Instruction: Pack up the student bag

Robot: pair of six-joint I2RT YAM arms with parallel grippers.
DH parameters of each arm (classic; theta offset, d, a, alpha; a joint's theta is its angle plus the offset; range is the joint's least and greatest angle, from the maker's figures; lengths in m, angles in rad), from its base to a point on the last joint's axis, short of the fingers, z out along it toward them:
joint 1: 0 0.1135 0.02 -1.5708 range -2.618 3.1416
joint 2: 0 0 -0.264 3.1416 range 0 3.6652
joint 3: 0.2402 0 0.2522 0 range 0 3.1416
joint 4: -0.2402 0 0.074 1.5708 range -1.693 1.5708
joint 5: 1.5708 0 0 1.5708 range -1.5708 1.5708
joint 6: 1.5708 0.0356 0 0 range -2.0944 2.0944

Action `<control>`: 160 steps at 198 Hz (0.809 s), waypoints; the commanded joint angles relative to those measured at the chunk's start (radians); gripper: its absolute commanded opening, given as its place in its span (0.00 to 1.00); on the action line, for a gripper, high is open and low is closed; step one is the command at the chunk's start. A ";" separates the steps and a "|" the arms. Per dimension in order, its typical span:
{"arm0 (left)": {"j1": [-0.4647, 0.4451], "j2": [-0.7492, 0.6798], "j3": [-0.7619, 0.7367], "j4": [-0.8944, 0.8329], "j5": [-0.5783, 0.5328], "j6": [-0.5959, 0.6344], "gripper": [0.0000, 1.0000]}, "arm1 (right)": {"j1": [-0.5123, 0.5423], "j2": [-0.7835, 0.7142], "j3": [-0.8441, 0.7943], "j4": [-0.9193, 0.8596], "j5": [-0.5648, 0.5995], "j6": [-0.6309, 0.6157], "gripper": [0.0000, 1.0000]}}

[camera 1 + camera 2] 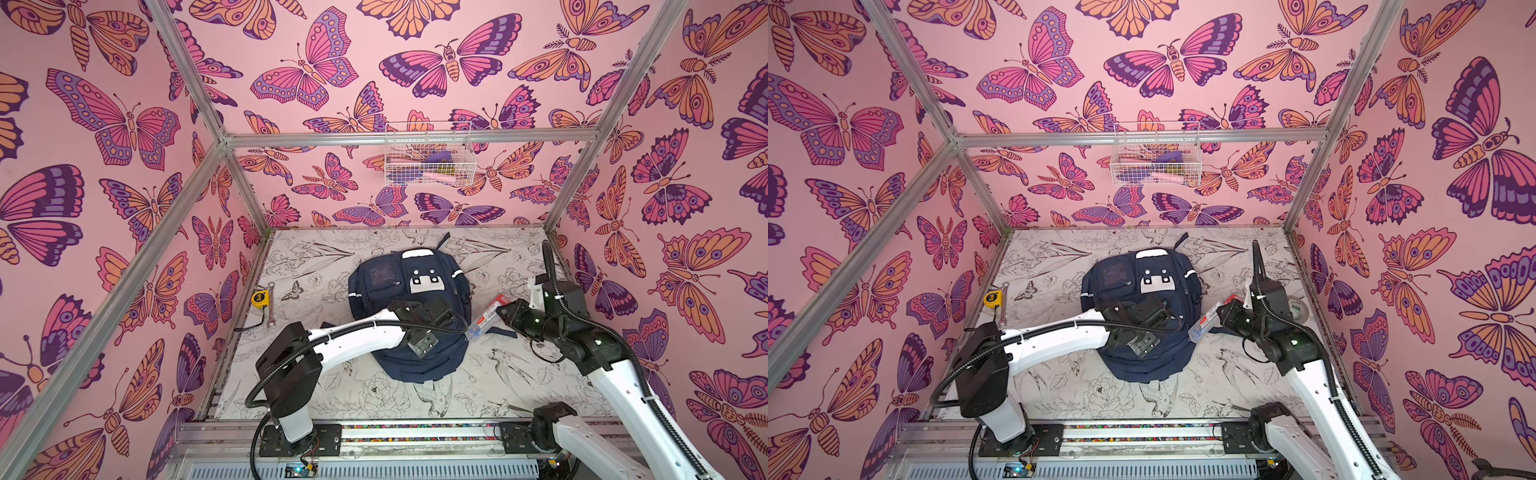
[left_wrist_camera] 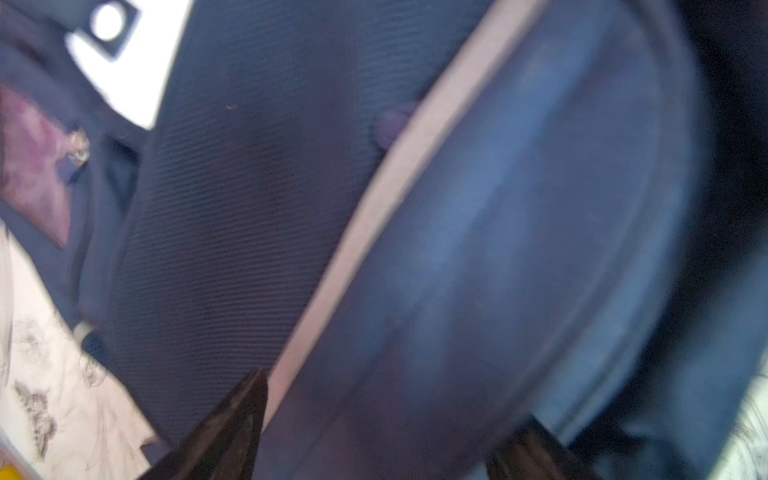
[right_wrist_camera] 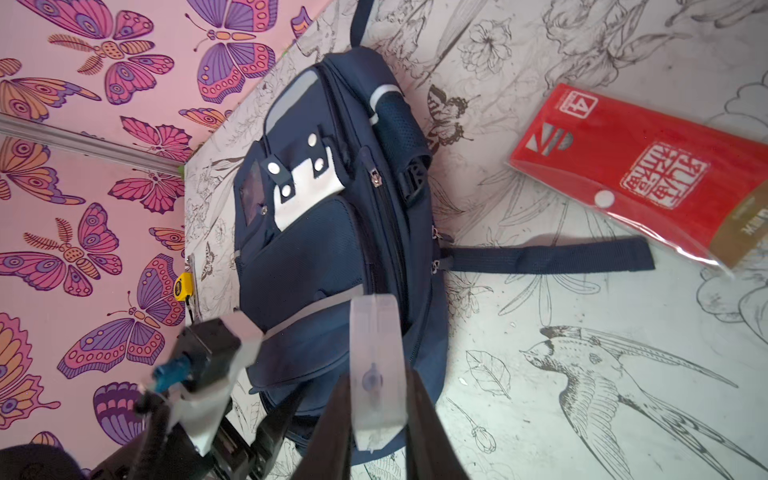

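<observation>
Presently the left claw (image 2: 388, 415) hangs low over the student bag (image 1: 374, 307), its two dark fingers (image 2: 237, 428) spread apart. Navy fabric and a pale stripe (image 2: 374, 232) fill the space ahead of and between them. That wrist view is blurred, so whether the tips touch the cloth I cannot tell.

The bag lies flat on the bench (image 1: 316, 266), front pockets up, directly beneath the left claw and just ahead of the right claw (image 3: 378, 386). Its white patch with round studs (image 3: 307, 195) sits on the half of the bag farther from both claws.

The right claw is pressed onto a translucent plastic case (image 3: 376, 353), pinching its near end, so the case sticks out ahead of the fingers. In the right wrist view its far end overlaps the bag's near side. A loose navy strap (image 3: 548, 259) trails from the bag's side across the bench, off to one side of the right claw. Beyond that strap lies a red packet in a clear sleeve (image 3: 640, 174), apart from the claw.

A yellow tape measure (image 1: 260, 299) rests at the bench edge, well beyond the left claw's outer side. A white wire basket (image 1: 428, 158) hangs on the back wall, high above both claws.
</observation>
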State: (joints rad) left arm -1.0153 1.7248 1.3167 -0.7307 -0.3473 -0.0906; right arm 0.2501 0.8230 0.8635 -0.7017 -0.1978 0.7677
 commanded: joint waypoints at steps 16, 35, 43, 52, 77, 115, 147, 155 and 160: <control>0.019 -0.046 0.029 0.017 -0.143 -0.014 0.27 | -0.005 -0.045 -0.032 -0.007 0.013 0.066 0.00; 0.033 -0.071 0.020 0.051 -0.122 -0.026 0.02 | -0.004 -0.069 -0.067 0.036 -0.015 0.124 0.00; 0.042 -0.084 0.019 0.057 -0.100 -0.035 0.00 | -0.003 -0.078 -0.095 0.079 -0.039 0.169 0.00; 0.051 -0.101 0.019 0.065 -0.075 -0.045 0.00 | 0.003 -0.091 -0.138 0.151 -0.066 0.225 0.00; 0.068 -0.178 -0.017 0.132 -0.007 -0.071 0.00 | 0.038 -0.108 -0.280 0.440 -0.101 0.428 0.00; 0.119 -0.297 -0.106 0.248 0.134 -0.131 0.00 | 0.163 -0.052 -0.315 0.622 0.020 0.522 0.00; 0.148 -0.305 -0.132 0.277 0.190 -0.150 0.00 | 0.267 0.015 -0.287 0.674 0.098 0.538 0.00; 0.153 -0.302 -0.133 0.279 0.209 -0.158 0.00 | 0.293 0.024 -0.290 0.692 0.122 0.544 0.00; 0.155 -0.300 -0.133 0.281 0.222 -0.164 0.00 | 0.311 0.031 -0.292 0.699 0.142 0.551 0.00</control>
State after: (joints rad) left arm -0.8742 1.4525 1.1858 -0.5510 -0.2047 -0.1925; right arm 0.5049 0.8307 0.5365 -0.1188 -0.1665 1.2583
